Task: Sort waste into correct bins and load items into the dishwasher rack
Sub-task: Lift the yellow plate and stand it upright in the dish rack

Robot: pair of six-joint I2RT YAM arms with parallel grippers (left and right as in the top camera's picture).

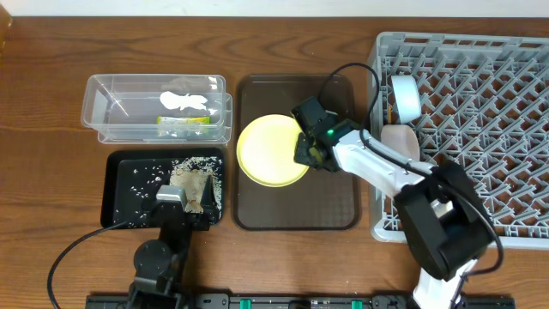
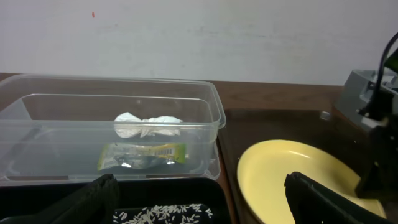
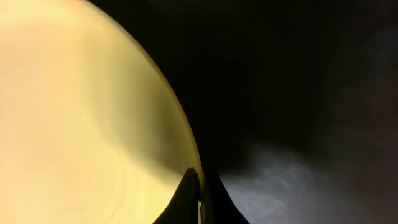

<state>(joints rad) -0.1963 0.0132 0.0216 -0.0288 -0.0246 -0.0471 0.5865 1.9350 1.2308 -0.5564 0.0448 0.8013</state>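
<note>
Plate (image 1: 268, 153) flat on brown serving tray (image 1: 257, 210), right rim caught between the jaws of right gripper (image 1: 302, 148). From the right wrist: two dark fingertips (image 3: 183, 202) drawn close on either side of the thin yellow edge, apparently pinching it, though with only their very ends in frame. Lay just left of dishwasher rack (image 1: 497, 103), so judged the coming move a lift and a carry rightward over the rack's near wall. Being round, offered no long axis; mattered instead: grip on the side nearest the rack, most of the plate's weight hanging away to the left. Judged right arm far the nearer. Left gripper (image 1: 190, 202) over black tray (image 1: 120, 202), jaws spread wide and empty, beside rice scraps (image 1: 202, 167). Already in clear tub (image 1: 94, 112): white paper scrap (image 2: 146, 124) and snack wrapper (image 2: 143, 155). Stood on edge among the rack's left pegs: white bowl (image 1: 405, 96). Could not make out the pale shape (image 1: 399, 142) just below it, partly behind the right arm. Could not find chopsticks in any view. Could not judge any gap between rim and tray; right wrist view too close and dark for that.
</note>
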